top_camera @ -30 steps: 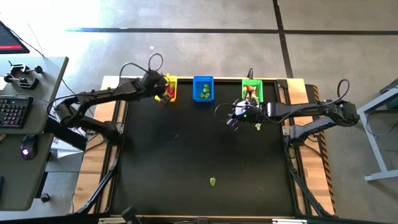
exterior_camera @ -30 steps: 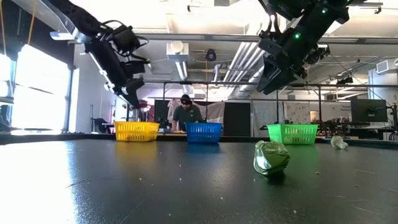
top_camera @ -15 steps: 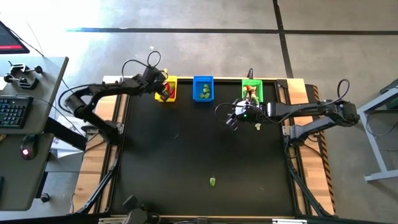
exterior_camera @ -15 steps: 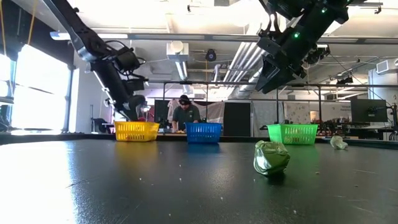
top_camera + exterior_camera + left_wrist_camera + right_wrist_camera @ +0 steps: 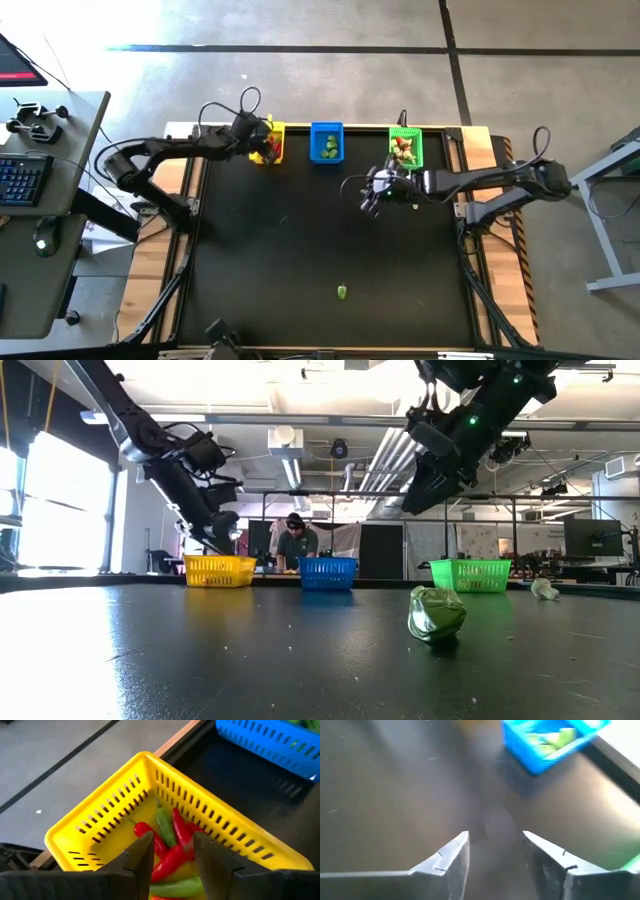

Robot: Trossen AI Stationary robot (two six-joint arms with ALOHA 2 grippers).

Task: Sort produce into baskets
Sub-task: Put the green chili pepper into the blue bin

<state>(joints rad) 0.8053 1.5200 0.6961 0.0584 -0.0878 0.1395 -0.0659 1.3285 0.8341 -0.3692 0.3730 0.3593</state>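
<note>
My left gripper (image 5: pixel 172 845) hangs open just above the yellow basket (image 5: pixel 272 142), at the table's far left. Red chillies (image 5: pixel 170 855) and green pieces lie on that basket's floor, below the gap between the fingers. My right gripper (image 5: pixel 495 840) stands open over bare table, with nothing between its fingers. It is near the green basket (image 5: pixel 405 146) and in front of the blue basket (image 5: pixel 545 742). The blue basket (image 5: pixel 327 142) holds green pieces. A green piece (image 5: pixel 342 292) lies alone on the table toward the near edge.
The three baskets stand in a row along the far edge. A small pale piece (image 5: pixel 545 589) lies on the table near the green basket. Dark table spreads between the baskets and the lone green piece (image 5: pixel 436 613). A person (image 5: pixel 298 545) is in the room beyond.
My left gripper has come down toward the yellow basket. My right gripper has shifted a little toward the table's left.
</note>
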